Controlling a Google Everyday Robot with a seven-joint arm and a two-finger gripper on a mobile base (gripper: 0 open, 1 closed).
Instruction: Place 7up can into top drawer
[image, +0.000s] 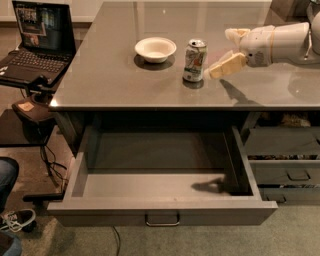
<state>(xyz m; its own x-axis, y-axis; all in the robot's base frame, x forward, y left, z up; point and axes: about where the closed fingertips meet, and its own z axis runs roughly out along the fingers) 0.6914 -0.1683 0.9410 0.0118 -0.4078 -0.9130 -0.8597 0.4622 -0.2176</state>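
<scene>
The 7up can (194, 61) stands upright on the grey counter (110, 75), right of a white bowl. My gripper (226, 49) comes in from the right at can height, open, its near cream finger (225, 66) just right of the can and its far finger (236, 34) behind; neither touches the can. The top drawer (160, 212) is pulled fully open below the counter, empty inside, with a small metal loop handle on its front.
A white bowl (155, 49) sits left of the can. An open laptop (31, 42) rests on a low stand at the left, with cables below. Narrower grey drawers (285, 160) are at the right. A person's leg and shoe (10, 200) show at lower left.
</scene>
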